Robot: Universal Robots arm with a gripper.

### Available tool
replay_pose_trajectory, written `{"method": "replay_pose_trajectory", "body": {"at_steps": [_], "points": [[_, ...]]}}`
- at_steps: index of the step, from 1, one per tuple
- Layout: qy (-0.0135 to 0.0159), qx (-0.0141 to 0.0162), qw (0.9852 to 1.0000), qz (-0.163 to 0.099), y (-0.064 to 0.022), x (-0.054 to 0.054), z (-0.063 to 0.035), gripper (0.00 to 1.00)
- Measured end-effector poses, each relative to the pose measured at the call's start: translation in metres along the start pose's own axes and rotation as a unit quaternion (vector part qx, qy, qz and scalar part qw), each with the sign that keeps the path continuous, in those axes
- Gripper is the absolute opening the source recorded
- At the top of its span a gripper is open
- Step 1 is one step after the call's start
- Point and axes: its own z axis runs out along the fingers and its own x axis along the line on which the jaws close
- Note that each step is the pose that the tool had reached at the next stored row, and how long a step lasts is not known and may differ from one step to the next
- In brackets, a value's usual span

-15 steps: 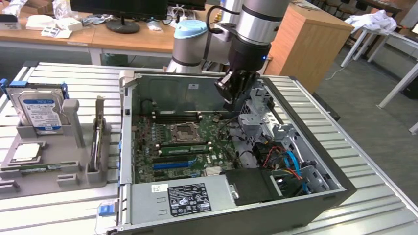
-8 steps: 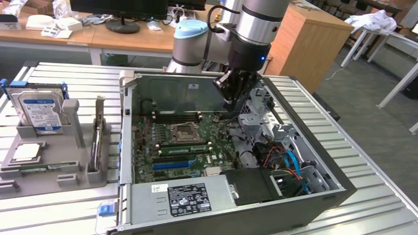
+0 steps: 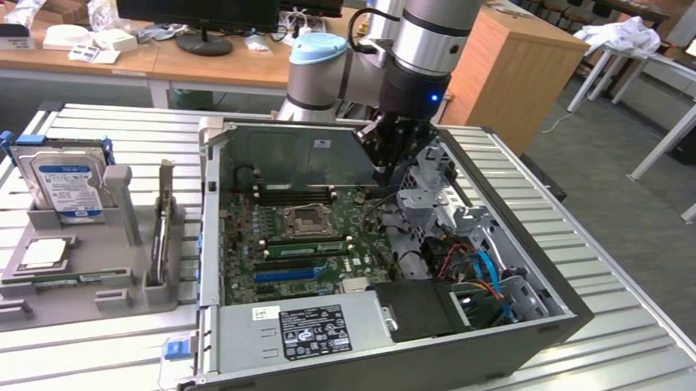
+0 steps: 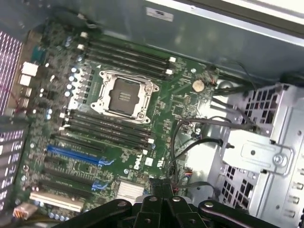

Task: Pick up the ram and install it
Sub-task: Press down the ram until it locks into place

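Observation:
The ram (image 3: 52,283), a thin green stick, lies flat in the front slot of the grey holder tray (image 3: 120,297) at the exterior view's left, far from my gripper. My gripper (image 3: 383,181) hangs inside the open computer case (image 3: 511,342), above the back right part of the motherboard (image 3: 244,236). In the wrist view the gripper (image 4: 161,194) has its dark fingers pressed together, shut, with nothing between them. Below it lie the motherboard (image 4: 175,102), the CPU socket (image 4: 124,97) and long black slots (image 4: 107,126) on both sides of the socket, with a green ram stick already in one on the front side.
The tray also holds a blue-labelled hard drive (image 3: 68,183), a CPU chip (image 3: 41,254) and an upright thin card (image 3: 163,236). Inside the case are a metal drive cage (image 3: 435,191), cables (image 3: 484,269) and a power supply (image 3: 310,332). Desks stand behind.

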Motion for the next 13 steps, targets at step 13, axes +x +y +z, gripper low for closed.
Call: {"method": "replay_pose_trajectory", "body": {"at_steps": [13], "points": [[-0.0009, 0.0005, 0.9937, 0.112, 0.0000, 0.0000, 0.0026, 0.11]]}}
